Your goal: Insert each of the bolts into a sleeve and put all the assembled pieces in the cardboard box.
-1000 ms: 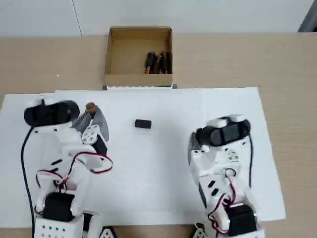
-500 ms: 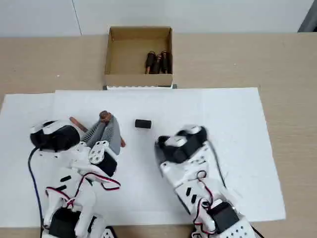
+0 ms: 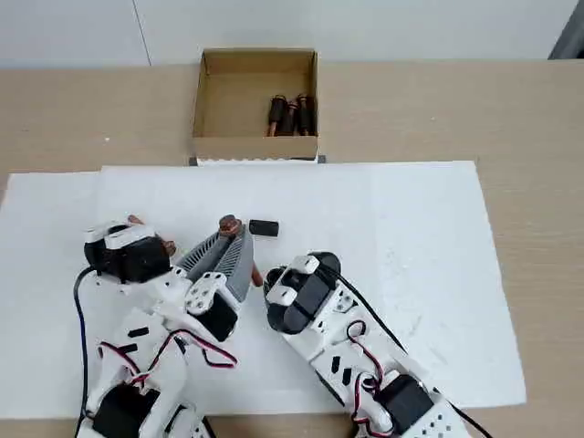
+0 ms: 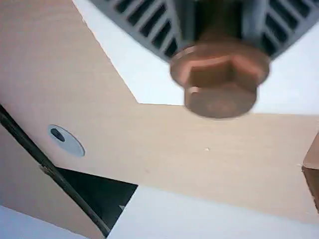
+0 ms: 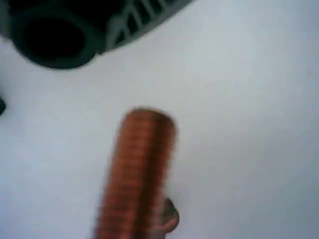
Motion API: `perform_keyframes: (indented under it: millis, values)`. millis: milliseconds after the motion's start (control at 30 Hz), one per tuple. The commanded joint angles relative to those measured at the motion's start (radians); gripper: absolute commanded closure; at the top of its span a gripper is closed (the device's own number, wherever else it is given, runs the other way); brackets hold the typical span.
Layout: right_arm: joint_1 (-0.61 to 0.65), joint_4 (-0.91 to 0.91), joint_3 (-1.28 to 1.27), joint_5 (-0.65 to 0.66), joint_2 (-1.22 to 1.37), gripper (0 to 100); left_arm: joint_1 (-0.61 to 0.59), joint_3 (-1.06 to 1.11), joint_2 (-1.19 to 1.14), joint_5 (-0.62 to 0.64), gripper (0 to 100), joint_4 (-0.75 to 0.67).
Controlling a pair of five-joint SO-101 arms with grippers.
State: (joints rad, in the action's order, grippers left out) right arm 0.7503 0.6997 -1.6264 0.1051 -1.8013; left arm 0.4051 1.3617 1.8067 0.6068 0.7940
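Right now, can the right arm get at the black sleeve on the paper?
Probably yes: the sleeve lies loose on the paper just ahead of the right arm. The left claw, holding a bolt, sits beside it, so clearance looks tight.

The bolt (image 5: pixel 139 169) held near the sleeve (image 5: pixel 50 35) is blurred, its end farthest from the sleeve cut off.

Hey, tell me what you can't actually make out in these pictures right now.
1. High view: the assembled pieces in the cardboard box are small, dark and bunched together, so their count is unsure.
2. High view: a second bolt lies mostly under the left arm.
3. Left wrist view: the bolt in the left gripper shows its head; the fingers cover its shank.
4. Right wrist view: a threaded shank runs off the picture's edge.
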Motion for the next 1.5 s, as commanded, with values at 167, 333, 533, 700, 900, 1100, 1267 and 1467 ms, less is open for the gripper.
perform_keyframes:
  millis: [167, 333, 533, 700, 900, 1100, 1267, 1467]
  values:
    - [0.024, -0.102, 0.017, 0.054, -0.012, 99.6, 0.008, -0.016, 0.014, 0.009, 99, -0.034]
    - [0.059, -0.099, 0.017, 0.058, -0.012, 99.6, 0.008, 0.018, 0.014, 0.009, 99, -0.06]
    - [0.065, -0.099, 0.021, 0.06, -0.012, 99.6, 0.008, 0.047, 0.014, 0.009, 99, -0.095]
    - [0.067, -0.097, 0.04, 0.06, -0.012, 99.6, 0.008, 0.096, 0.014, 0.009, 99, -0.097]
    - [0.067, -0.099, 0.04, 0.06, -0.012, 99.6, 0.008, 0.108, 0.014, 0.009, 99, -0.095]
    - [0.067, -0.097, 0.04, 0.06, -0.012, 99.6, 0.008, 0.127, 0.014, 0.009, 99, -0.092]
    - [0.062, -0.097, 0.04, 0.06, -0.012, 99.6, 0.031, 0.102, 0.014, 0.006, 99, -0.02]
    - [0.062, -0.099, 0.04, 0.06, -0.012, 99.6, 0.114, -0.001, 0.014, 0.002, 99, 0.196]
